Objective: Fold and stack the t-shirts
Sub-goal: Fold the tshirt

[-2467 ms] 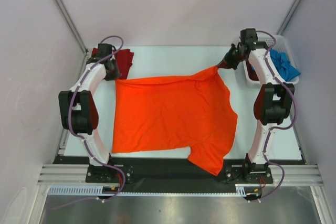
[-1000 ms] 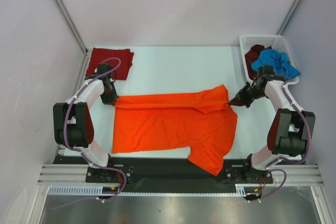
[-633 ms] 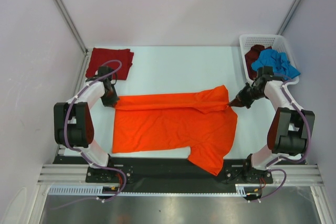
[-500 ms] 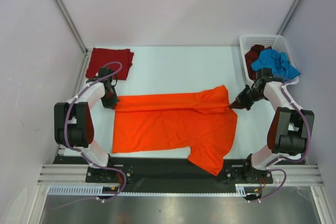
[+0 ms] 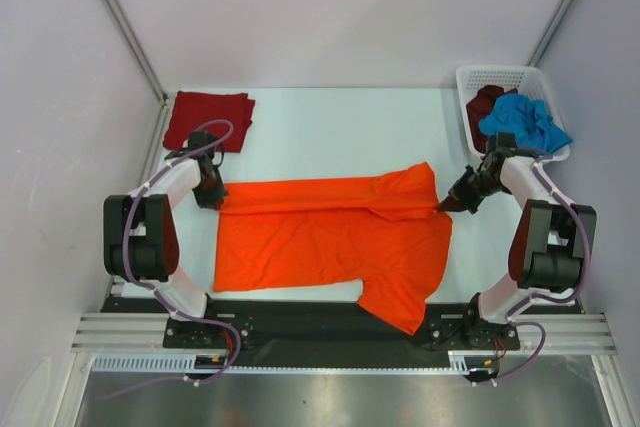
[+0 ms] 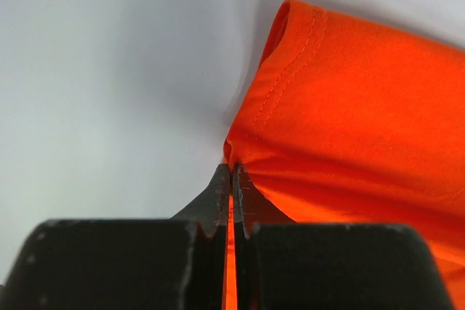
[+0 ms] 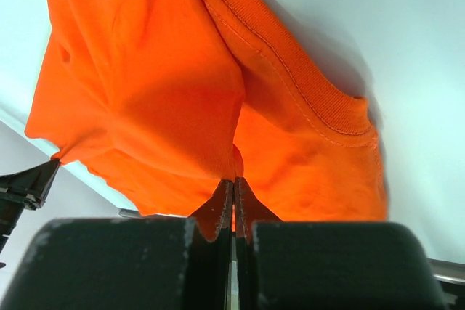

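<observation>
A bright orange t-shirt (image 5: 330, 237) lies spread on the white table, its far edge folded toward the near side. My left gripper (image 5: 217, 202) is shut on the shirt's left corner (image 6: 240, 161). My right gripper (image 5: 441, 206) is shut on the folded cloth at the shirt's right side (image 7: 232, 157), by the collar. A folded dark red t-shirt (image 5: 208, 119) lies at the far left corner. A blue t-shirt (image 5: 524, 119) and a dark maroon one (image 5: 487, 101) are heaped in the basket.
The white lattice basket (image 5: 470, 82) stands at the far right corner of the table. One orange sleeve (image 5: 400, 312) hangs over the table's near edge onto the black rail. Grey walls close in on both sides.
Since 2.5 s ago both grippers have pulled the shirt's far edge toward the near side, making the fold. Over the last second they have barely moved.
</observation>
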Tool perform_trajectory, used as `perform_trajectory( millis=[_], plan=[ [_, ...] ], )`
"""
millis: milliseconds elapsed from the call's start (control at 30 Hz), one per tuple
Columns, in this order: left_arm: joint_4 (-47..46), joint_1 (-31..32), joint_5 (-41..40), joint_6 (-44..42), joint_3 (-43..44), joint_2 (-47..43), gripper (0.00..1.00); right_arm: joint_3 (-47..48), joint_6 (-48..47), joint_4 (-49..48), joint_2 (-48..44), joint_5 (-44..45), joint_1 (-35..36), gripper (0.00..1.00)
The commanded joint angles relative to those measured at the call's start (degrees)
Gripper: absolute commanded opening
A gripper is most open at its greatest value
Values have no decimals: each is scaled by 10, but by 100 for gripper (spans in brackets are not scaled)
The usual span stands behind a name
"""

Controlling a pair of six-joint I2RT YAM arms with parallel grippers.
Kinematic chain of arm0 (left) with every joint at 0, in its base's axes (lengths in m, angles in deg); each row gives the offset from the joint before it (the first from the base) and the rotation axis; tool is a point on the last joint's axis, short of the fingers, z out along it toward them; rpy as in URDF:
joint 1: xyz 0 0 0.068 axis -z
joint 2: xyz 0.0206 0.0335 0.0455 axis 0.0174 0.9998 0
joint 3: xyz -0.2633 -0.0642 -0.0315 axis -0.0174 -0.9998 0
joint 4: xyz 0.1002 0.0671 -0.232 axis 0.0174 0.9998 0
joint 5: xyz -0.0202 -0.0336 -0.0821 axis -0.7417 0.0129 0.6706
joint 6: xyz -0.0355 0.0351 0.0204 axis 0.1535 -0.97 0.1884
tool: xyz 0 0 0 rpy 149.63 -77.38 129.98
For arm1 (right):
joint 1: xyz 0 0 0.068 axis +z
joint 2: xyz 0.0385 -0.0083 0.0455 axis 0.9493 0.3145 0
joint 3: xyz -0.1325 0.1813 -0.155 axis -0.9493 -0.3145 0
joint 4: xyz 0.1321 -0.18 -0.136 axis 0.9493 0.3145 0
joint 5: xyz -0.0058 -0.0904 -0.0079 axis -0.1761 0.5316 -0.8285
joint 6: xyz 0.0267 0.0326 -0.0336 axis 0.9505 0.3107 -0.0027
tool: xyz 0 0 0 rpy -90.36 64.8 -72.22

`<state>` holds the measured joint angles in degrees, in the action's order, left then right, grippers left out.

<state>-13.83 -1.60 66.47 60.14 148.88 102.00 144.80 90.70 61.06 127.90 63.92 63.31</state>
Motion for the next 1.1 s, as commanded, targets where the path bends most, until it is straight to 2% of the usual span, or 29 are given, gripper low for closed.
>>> perform_trajectory(
  millis=[0, 467, 1067],
  plan=[
    [-17, 1, -10, 4, -6, -11, 0, 5, -4, -4, -10, 4, -2, 0],
    [-40, 17, -11, 4, -11, 13, 1, -9, -5, -38, 7, -4, 10, 0],
    [-32, 17, -23, 1, -24, -14, 1, 19, -15, -12, -22, 18, 12, 0]
  ],
)
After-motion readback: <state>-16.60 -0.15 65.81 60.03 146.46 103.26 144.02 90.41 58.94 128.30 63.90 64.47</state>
